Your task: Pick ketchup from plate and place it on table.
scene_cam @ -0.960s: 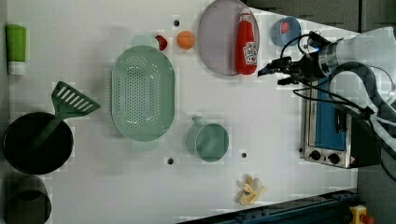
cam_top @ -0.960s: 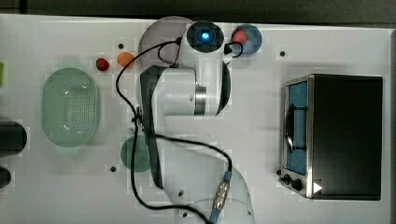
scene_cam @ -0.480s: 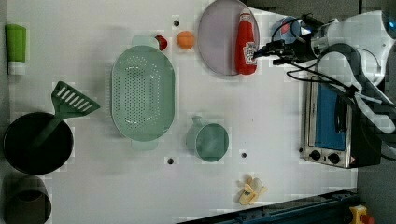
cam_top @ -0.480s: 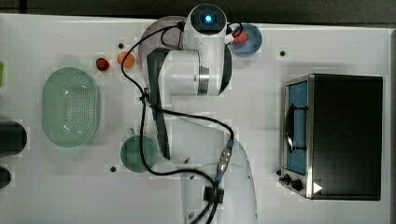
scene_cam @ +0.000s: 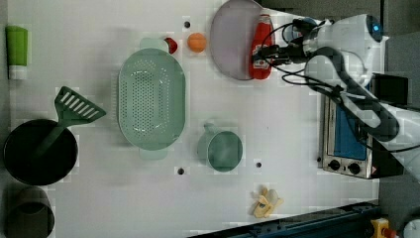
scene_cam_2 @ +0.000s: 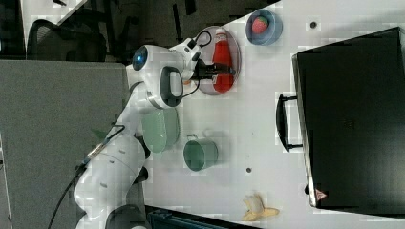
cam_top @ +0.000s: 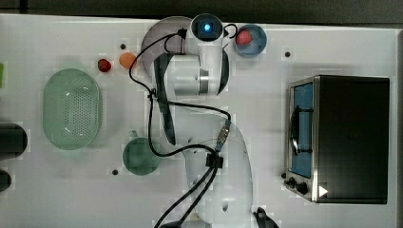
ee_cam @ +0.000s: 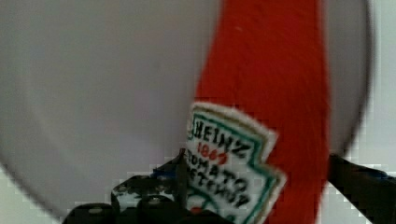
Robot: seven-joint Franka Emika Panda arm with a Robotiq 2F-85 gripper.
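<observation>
A red ketchup bottle lies flat on the right part of the pale lilac plate in the left view, at the far end of the white table. My gripper hovers over the bottle's lower half. In the wrist view the gripper is open, one dark finger on each side of the ketchup near its white label, and the fingers are not pressing it. The right view shows the ketchup on the plate under the gripper. In the top view my arm covers most of the plate.
A blue bowl with a strawberry sits just beyond the plate. An orange ball and a small red item lie beside it. A green basket, a green mug, a toaster oven and a banana stand on the table.
The arm has swung toward the plate, bringing the gripper down and forward to over the ketchup. The fingers have stayed open.
</observation>
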